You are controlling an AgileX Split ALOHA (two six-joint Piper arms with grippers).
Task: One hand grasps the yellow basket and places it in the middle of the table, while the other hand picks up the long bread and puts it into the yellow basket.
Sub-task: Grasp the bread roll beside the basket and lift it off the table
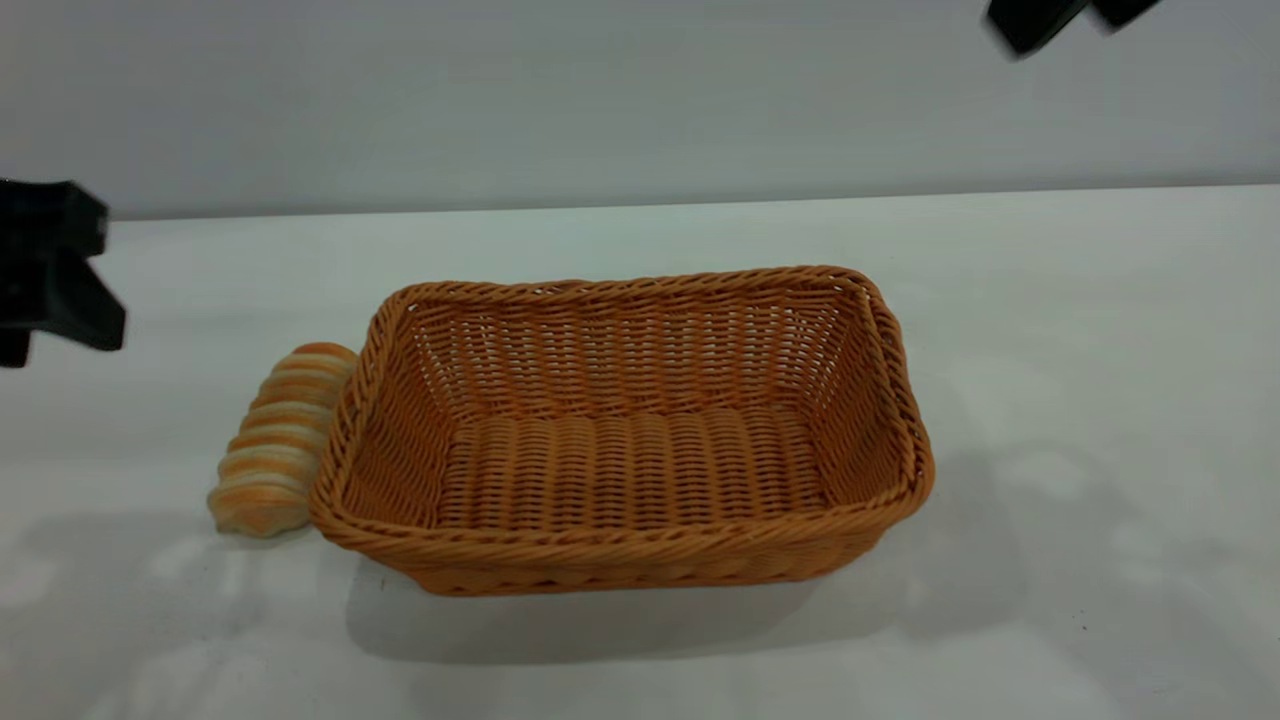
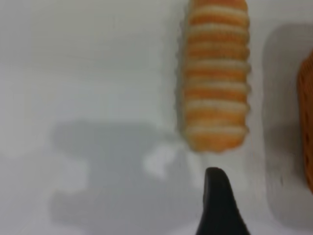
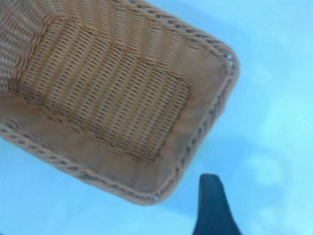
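Yellow basket (image 1: 625, 430) stood empty at about mid-table (image 1: 1050, 300), long bread (image 1: 278, 440) touching its left side. Left gripper (image 1: 50, 270) hovered left of the bread, right gripper (image 1: 1060, 18) high at far right; claw states: open for both. Next step, I judge: left arm lowers onto bread w/ claw wide.

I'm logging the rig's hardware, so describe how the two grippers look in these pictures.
Only parts show. The left gripper is matte black, blocky and angular. The right gripper shows as black angular pieces at the frame's top edge. Each wrist view shows one black finger tapering to a rounded tip. No cables or markings visible.
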